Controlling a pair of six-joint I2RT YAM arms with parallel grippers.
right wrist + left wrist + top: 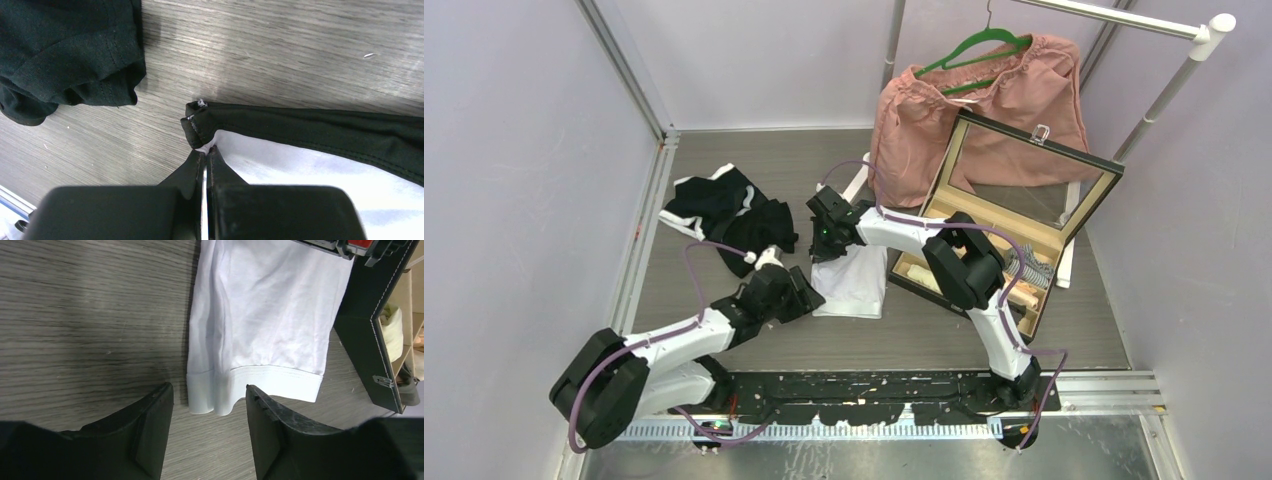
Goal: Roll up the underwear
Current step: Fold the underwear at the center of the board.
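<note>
White underwear point(856, 285) with a black waistband point(310, 127) lies flat on the wooden table, stretched toward the far side. My right gripper point(828, 238) is shut on its far left corner, pinching white cloth just under the band point(206, 150). My left gripper point(812, 292) is open at the near left corner. In the left wrist view, its fingers point(209, 390) straddle the folded hem of the white underwear point(260, 315) without touching it. More underwear, mainly black point(724, 212), lies in a heap to the left, and shows as black underwear point(65, 50) in the right wrist view.
An open black case point(1014, 230) with a tan inside stands just right of the white cloth, its corner point(370, 340) close to the hem. A pink garment point(984, 110) on a green hanger hangs from a white rack point(1164, 60) behind. Walls close both sides.
</note>
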